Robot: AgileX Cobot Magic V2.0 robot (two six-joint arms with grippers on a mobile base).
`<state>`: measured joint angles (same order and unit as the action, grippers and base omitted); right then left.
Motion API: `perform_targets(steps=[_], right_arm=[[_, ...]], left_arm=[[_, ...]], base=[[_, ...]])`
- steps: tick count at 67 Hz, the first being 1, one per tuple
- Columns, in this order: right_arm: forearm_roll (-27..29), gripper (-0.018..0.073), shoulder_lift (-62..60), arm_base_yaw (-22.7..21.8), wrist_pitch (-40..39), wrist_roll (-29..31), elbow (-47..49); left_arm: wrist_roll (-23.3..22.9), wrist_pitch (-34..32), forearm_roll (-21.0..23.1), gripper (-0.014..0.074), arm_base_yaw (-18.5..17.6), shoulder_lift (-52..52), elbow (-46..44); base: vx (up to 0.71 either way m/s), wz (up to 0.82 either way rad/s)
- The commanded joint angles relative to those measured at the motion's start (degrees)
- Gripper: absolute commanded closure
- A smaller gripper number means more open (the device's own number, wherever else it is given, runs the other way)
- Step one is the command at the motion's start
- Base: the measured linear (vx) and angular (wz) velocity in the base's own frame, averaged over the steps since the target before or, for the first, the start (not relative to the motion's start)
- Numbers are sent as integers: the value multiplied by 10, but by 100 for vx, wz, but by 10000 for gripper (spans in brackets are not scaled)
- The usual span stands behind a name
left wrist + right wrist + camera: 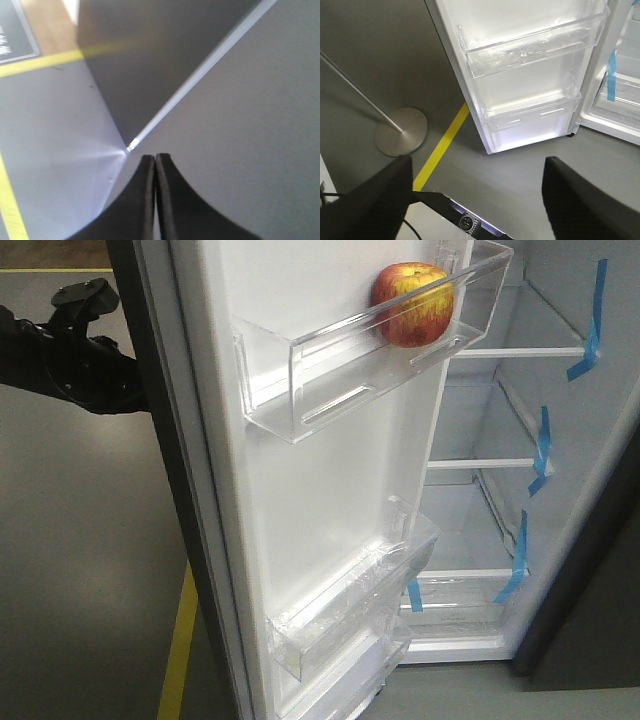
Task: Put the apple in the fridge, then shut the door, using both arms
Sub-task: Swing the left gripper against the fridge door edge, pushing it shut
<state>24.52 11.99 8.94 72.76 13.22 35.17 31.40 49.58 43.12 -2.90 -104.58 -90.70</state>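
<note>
Small round red-and-yellow apple (412, 303) sits upper centre, in the top clear bin (300, 390) of the open white-lined door (330, 500); white-shelved fridge (490, 500) at right.

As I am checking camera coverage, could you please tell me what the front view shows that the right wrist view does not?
Only the front view: the apple in the top bin of the door, and the left arm at its outer side. Only the right wrist view: the open right gripper and a round stand base. Both: the lower bins, blue tape and the yellow floor line.
</note>
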Motion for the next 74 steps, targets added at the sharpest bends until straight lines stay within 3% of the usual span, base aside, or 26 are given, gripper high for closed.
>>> perform_targets(steps=[1, 37, 47, 63, 74], right_arm=[[15, 43, 7, -4, 2, 4, 12], [15, 43, 7, -4, 2, 4, 12], [15, 43, 7, -4, 2, 4, 12], [15, 43, 7, -4, 2, 4, 12], [15, 43, 7, -4, 2, 4, 12]], left_arm=[[9, 6, 32, 603, -21, 28, -19], [21, -3, 33, 603, -142, 28, -19], [43, -14, 40, 603, -174, 28, -19], [146, -16, 164, 603, -213, 28, -19], [190, -32, 206, 603, -240, 28, -19]], base=[[0, 0], [0, 0], [0, 0], [0, 0], [0, 0]])
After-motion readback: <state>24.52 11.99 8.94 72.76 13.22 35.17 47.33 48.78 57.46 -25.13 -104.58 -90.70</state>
